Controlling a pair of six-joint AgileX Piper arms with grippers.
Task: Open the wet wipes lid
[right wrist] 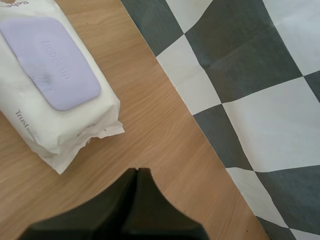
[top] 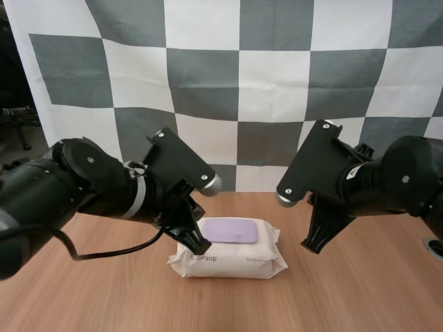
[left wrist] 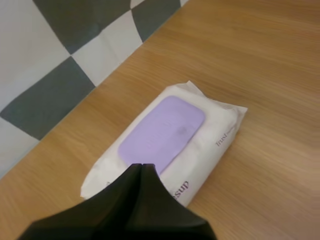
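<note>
A wooden table [top: 360,290] is spread beneath both tools. The pack of wet wipes [top: 228,261] is laid flat directly under and ahead of the left gripper [top: 197,243]. Its long axis is run across toward the right gripper [top: 311,243], which is held farther off. The purple lid [top: 229,230] is seen flat and unopened, nearest the left tips. Both grippers are narrowed to a wedge, with nothing held.

Surface: wooden table [top: 360,290], light-brown, grain running front to back | Light: even, soft shadows | Detail: round grey fitting [top: 435,247] at right edge
</note>
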